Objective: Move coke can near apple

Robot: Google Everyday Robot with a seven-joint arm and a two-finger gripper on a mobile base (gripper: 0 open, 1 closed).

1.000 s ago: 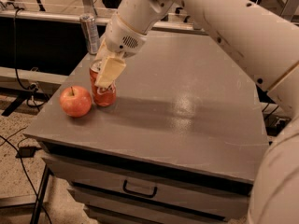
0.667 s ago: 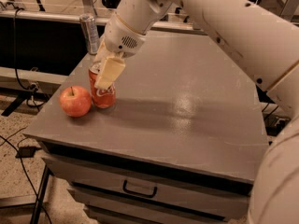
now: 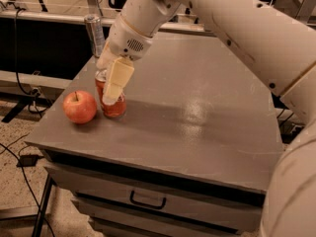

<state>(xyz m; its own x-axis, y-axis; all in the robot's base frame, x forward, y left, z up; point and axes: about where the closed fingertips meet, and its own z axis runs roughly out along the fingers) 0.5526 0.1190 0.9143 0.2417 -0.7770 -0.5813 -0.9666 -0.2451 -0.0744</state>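
The apple sat near the front-left corner of the table. The coke can stood upright just beside it on the right, apparently with a narrow gap between them. The gripper reached down over the can and appeared open, though the far side was hidden. Risk noted: any sideways drag on withdrawal could tip the can or nudge the apple, which could then roll toward the nearby left edge.
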